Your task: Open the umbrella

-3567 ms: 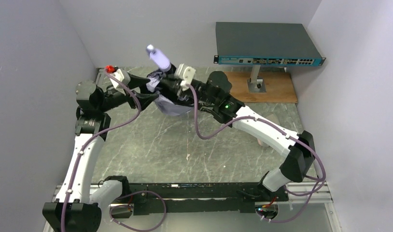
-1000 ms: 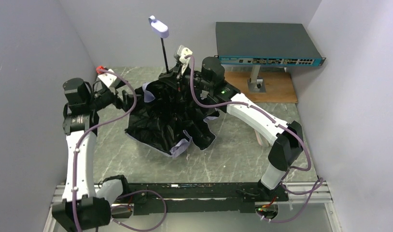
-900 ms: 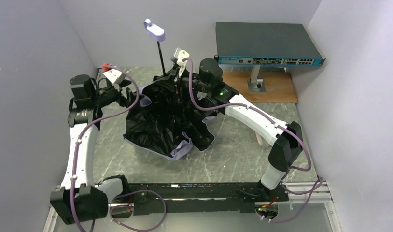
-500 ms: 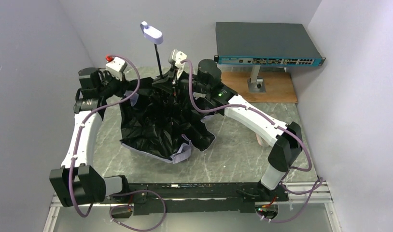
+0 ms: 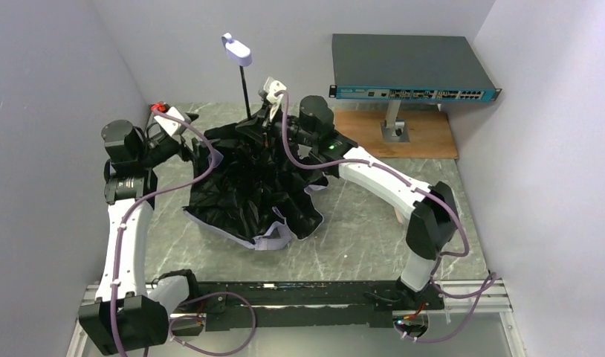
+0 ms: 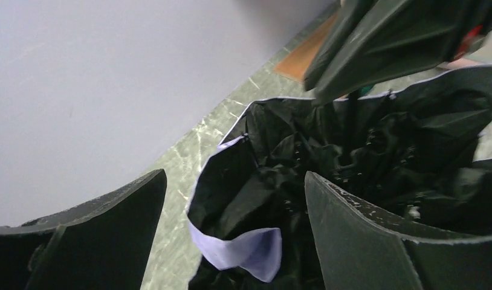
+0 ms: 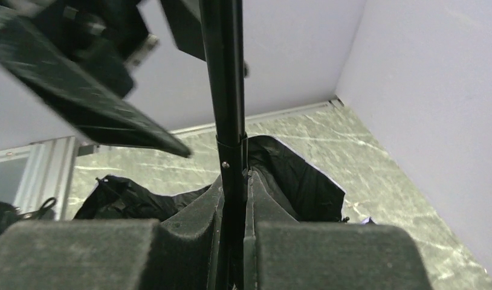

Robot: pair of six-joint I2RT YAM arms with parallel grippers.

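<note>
The umbrella (image 5: 247, 190) lies canopy-down on the table, black lining up and half spread, with a pale lilac rim. Its thin black shaft (image 5: 247, 93) stands upright, topped by the small lilac handle (image 5: 237, 49). My right gripper (image 5: 264, 125) is shut on the shaft (image 7: 228, 90) low down, its jaws (image 7: 234, 193) pressed against both sides. At the canopy's left edge my left gripper (image 5: 203, 151) is open. In the left wrist view a folded lilac flap of the rim (image 6: 243, 254) lies between its wide-apart fingers (image 6: 231, 205), touching neither.
A grey network switch (image 5: 411, 67) stands on a post over a wooden board (image 5: 426, 137) at the back right. Walls close in on the left, back and right. A small pale pink thing (image 5: 398, 216) peeks out under the right forearm. The marbled table (image 5: 359, 230) shows in front.
The left arm swung up toward the back, then came down again at the canopy's left edge. The canopy and shaft shifted slightly left. The right gripper kept its hold on the shaft.
</note>
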